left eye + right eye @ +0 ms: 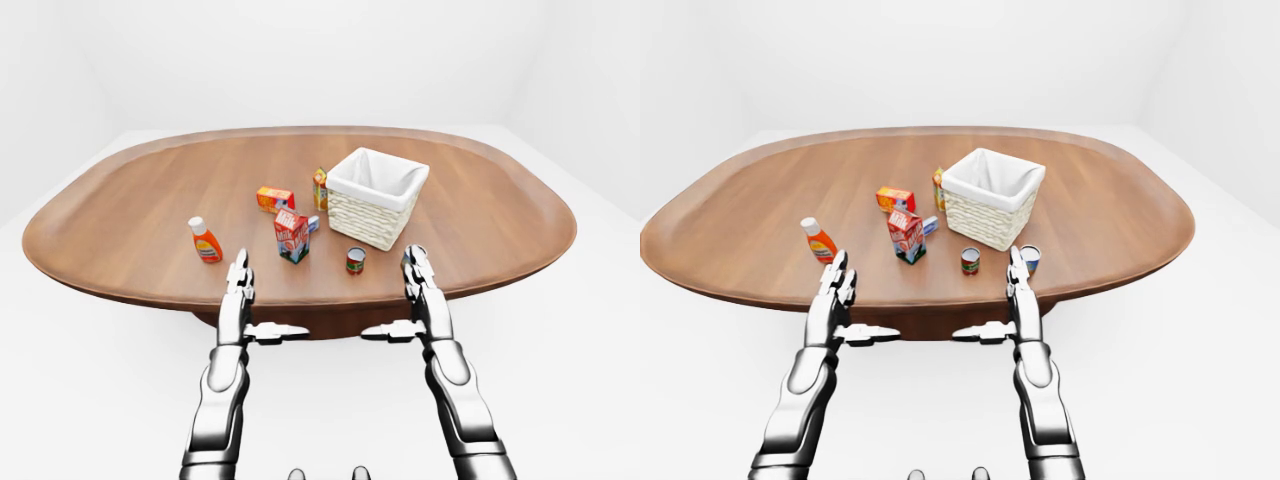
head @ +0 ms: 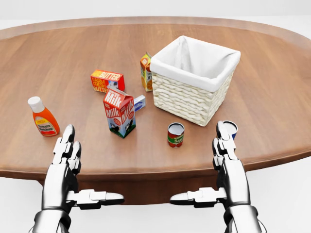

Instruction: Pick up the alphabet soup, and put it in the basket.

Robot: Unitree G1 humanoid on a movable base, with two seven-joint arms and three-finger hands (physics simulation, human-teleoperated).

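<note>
Both hands empty, soup can waiting by the basket

Nearest, the left hand [image 2: 68,160] and right hand [image 2: 226,155] hover at the table [image 2: 272,97] edge, fingers spread apart, holding nothing. Past them the soup can [image 2: 175,134] stands upright just short of the basket [image 2: 194,80], below its near corner. It is likely rigid, smooth, fairly light, and best gripped round the side at mid-height.

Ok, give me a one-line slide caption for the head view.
Both open hands, left and right, hover at the table edge, soup can standing beside the basket.
</note>
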